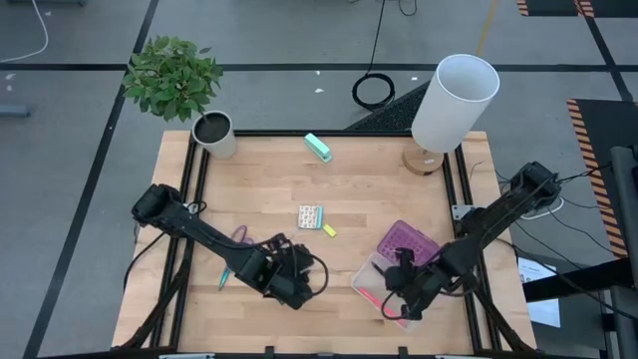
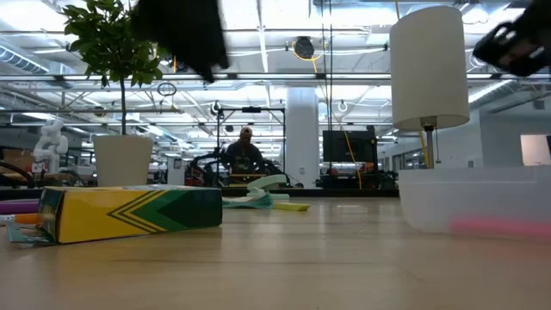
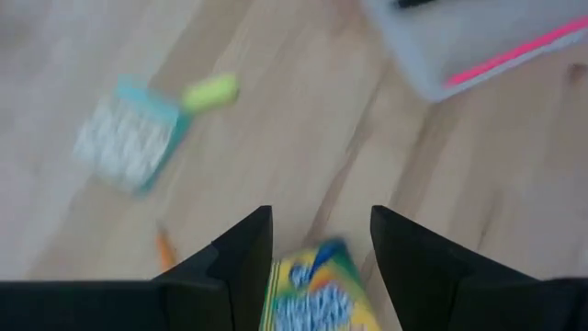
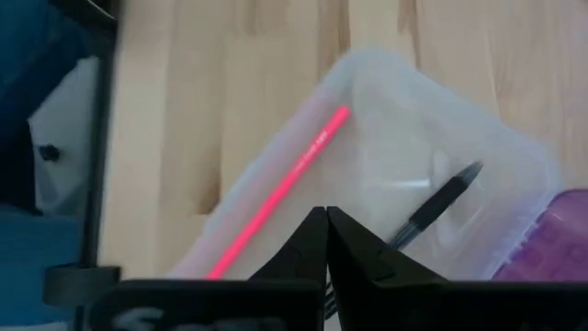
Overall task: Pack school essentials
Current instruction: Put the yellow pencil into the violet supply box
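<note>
The left end effector (image 3: 320,241) is seen near the front of the light wooden surface (image 1: 369,194), its two dark fingers (image 3: 241,257) partly open, with the green-yellow cardboard crayon box (image 3: 312,290) lying between them; whether the box is touched cannot be told. The right end effector (image 4: 327,241) is closed, fingertips together with nothing between them, over the clear plastic pencil case (image 4: 404,156) at the near right. A pink pen (image 4: 280,193) and a black pen (image 4: 439,198) lie inside the case. The small multicoloured card (image 1: 310,215) and tiny yellow eraser (image 1: 328,230) rest mid-surface.
</note>
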Available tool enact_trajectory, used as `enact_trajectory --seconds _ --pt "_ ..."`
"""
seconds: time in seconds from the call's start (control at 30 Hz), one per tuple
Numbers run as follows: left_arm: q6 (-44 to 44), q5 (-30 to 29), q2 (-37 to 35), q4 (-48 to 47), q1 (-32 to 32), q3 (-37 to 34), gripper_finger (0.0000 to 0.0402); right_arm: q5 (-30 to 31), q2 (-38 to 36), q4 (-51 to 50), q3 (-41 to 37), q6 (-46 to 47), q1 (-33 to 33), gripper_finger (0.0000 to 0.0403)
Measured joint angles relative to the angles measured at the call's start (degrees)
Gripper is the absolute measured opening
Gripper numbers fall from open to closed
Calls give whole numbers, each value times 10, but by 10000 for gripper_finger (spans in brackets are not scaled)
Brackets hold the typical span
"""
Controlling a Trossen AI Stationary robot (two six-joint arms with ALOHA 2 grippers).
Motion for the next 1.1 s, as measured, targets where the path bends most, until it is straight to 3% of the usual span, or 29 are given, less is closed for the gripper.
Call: enact_trajectory --seconds 0.17,0.33,0.5,0.77,1.1 --pt "-181 20 0 -136 -27 -1 186 29 -33 -1 0 -2 20 0" --pt "-291 16 0 -186 -72 -1 186 43 -50 0 0 -1 33 0" --pt "-345 8 0 -185 -110 -8 186 42 -52 9 0 0 37 0" --pt "-440 -11 0 -135 -154 -110 186 43 -52 11 0 14 36 0" --pt "-463 18 0 -36 -159 -205 186 44 -52 11 0 11 36 0"
